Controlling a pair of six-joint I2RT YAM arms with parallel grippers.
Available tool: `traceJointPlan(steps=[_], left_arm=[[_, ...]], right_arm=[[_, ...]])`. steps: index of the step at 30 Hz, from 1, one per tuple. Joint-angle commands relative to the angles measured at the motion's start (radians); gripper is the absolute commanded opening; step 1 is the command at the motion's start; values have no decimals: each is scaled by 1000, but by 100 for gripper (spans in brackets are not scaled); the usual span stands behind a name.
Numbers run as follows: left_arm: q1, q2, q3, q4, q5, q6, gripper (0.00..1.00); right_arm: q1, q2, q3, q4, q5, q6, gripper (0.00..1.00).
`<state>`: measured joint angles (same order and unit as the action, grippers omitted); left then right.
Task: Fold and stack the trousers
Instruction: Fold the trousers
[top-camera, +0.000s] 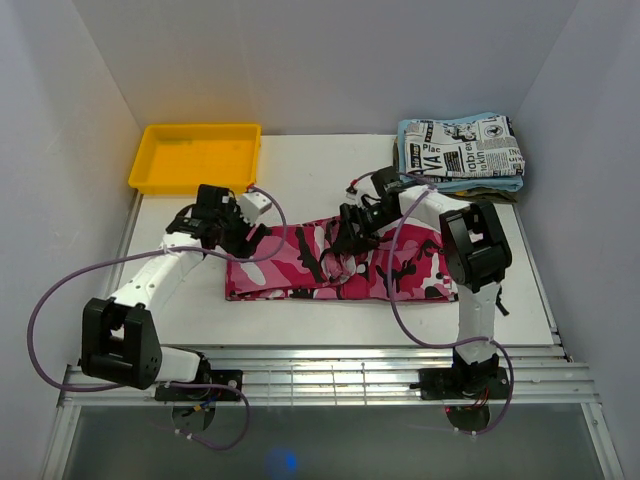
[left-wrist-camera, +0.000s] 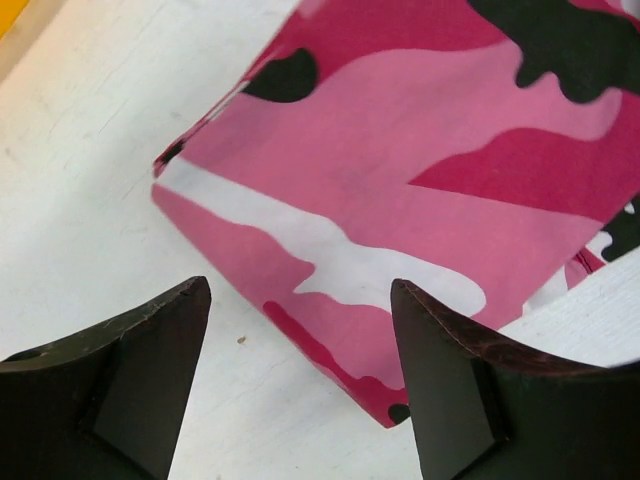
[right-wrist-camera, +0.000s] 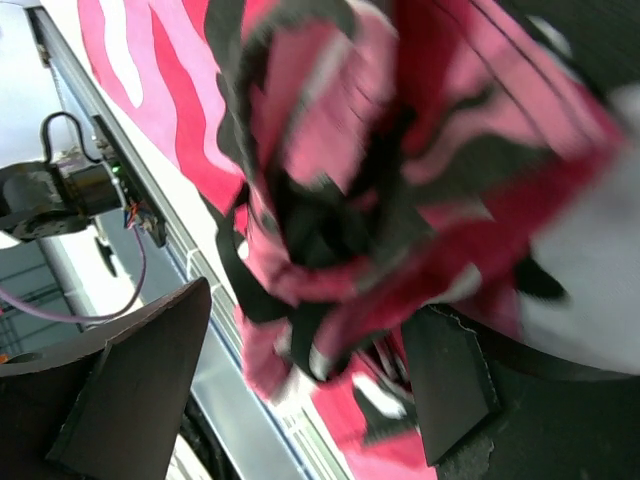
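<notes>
Top external: newsprint garment (top-camera: 465, 148) reads "VA", white table's (top-camera: 300, 190) far right corner; left gripper (left-wrist-camera: 300, 295) released by trousers (top-camera: 340, 265), right gripper (right-wrist-camera: 312, 300) released around them.

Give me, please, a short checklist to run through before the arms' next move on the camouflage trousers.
1. Check left fingers are open: ok, spread above the trousers corner, which lies on the table.
2. Check right fingers are open: ok, spread around bunched cloth, though the view is blurred.
3. Check trousers lie flat: not ok, rumpled at the middle.
4. Check trousers are fully on the table: ok.
5. Check the stack is tidy: ok, the newspaper-print garment lies folded on the light blue cloth, back right.
</notes>
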<state>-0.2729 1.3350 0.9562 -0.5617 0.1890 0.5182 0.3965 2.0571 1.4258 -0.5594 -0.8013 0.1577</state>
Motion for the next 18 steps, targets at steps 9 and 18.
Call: traceJointPlan(steps=[9, 18], left_arm=[[190, 35, 102, -44, 98, -208, 84], [345, 35, 107, -35, 130, -293, 84]], right_arm=[[130, 49, 88, 4, 264, 140, 73], [150, 54, 176, 75, -13, 167, 8]])
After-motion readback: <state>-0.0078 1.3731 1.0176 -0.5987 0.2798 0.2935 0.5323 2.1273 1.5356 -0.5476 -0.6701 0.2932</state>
